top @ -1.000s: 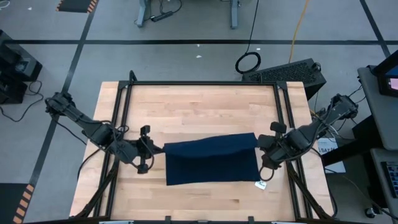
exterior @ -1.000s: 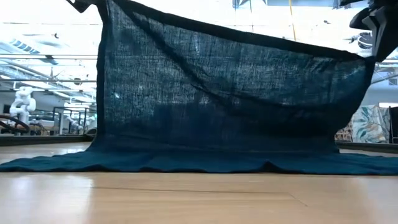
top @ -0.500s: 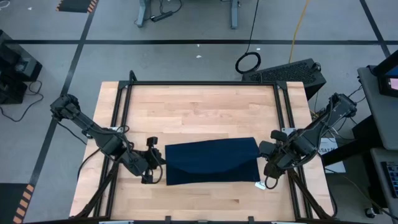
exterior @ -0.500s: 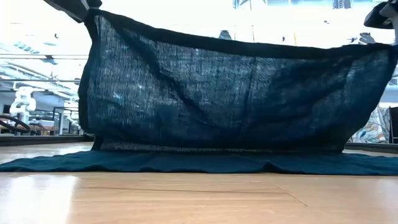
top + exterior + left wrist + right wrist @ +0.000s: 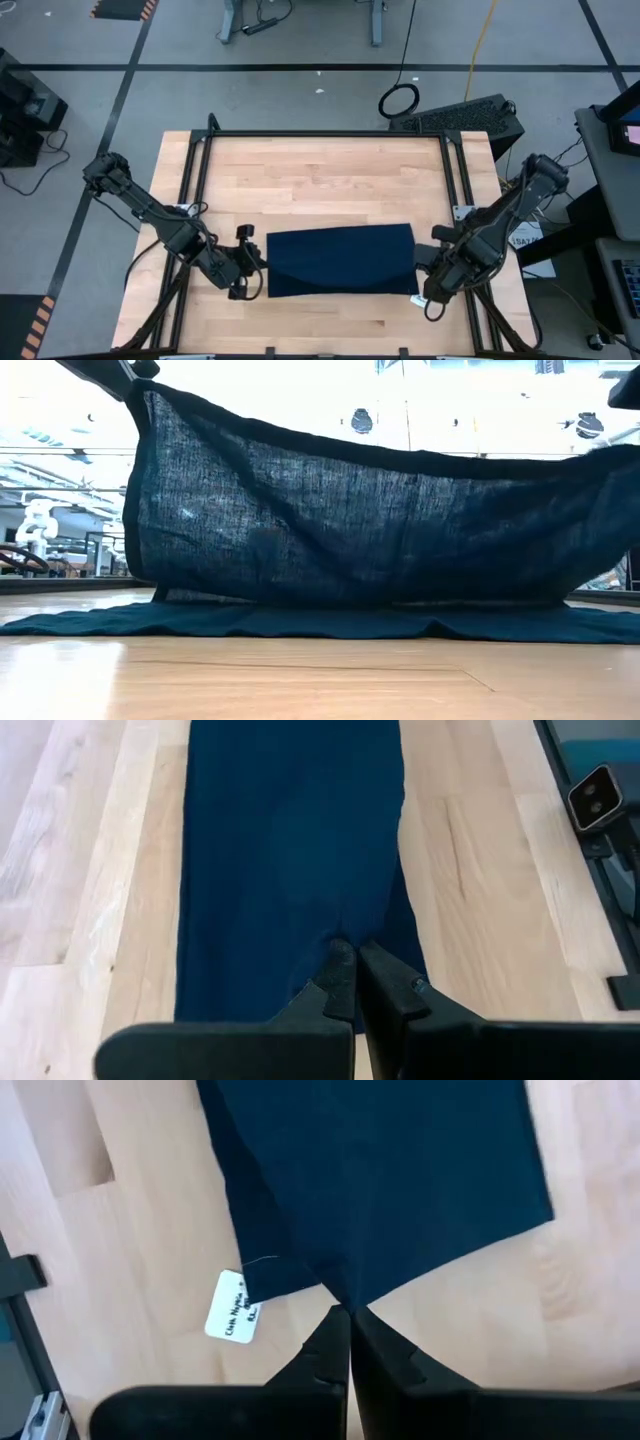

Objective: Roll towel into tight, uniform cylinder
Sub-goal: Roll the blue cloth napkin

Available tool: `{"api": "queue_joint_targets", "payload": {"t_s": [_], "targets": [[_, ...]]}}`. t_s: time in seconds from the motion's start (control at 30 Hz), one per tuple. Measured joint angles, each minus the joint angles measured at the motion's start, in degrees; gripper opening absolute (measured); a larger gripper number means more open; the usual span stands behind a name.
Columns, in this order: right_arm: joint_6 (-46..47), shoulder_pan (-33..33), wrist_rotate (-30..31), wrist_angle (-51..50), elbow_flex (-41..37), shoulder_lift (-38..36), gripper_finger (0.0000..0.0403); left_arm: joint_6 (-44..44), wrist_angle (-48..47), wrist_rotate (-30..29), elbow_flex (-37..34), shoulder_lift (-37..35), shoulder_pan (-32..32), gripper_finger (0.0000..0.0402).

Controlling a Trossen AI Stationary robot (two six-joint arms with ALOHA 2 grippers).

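Pale butcher-block table (image 5: 320, 170) carries the towel (image 5: 340, 260) near its front edge, between the two arms; seen from table height, one layer lies flat on the wood while the far part is lifted into a sagging curtain, high at one corner and drooping across the middle; the left gripper (image 5: 252, 268) has its jaws pressed together on the cloth's edge, and the right gripper (image 5: 432, 284) pinches the opposite corner just beside the white tag (image 5: 232, 1306); the likely trouble is unevenness, since the lifted edge hangs at different heights and could come down skewed, giving a lopsided fold rather than a uniform cylinder; each pinch looks shallow, so a tug from either arm could pull a corner free; slack in the middle could also trap a wrinkle and loosen the roll.
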Motion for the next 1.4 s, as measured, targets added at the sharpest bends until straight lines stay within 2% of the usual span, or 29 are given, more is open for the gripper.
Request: {"api": "queue_joint_targets", "payload": {"t_s": [0.33, 0.7, 1.17, 1.4], "targets": [[0.0, 0.9, -3.8, 3.0, 0.0, 5.9, 0.0, -1.4, 0.1, 0.0, 0.0, 0.5, 0.0, 0.0004], [-0.2, 2.6, -8.1, 9.4, 0.0, 11.1, 0.0, -1.5, -0.3, 1.4, 0.0, 6.0, 0.0, 0.0005], [-0.7, 3.6, -8.5, 14.8, 0.0, 13.0, 0.0001, -3.0, -0.4, 0.6, 0.0, 7.2, 0.0, 0.0005], [-0.2, 3.6, -9.3, 15.1, 0.0, 13.0, 0.0036, -3.0, -0.4, 0.3, 0.0, 7.2, 0.0, 0.0005]]}}
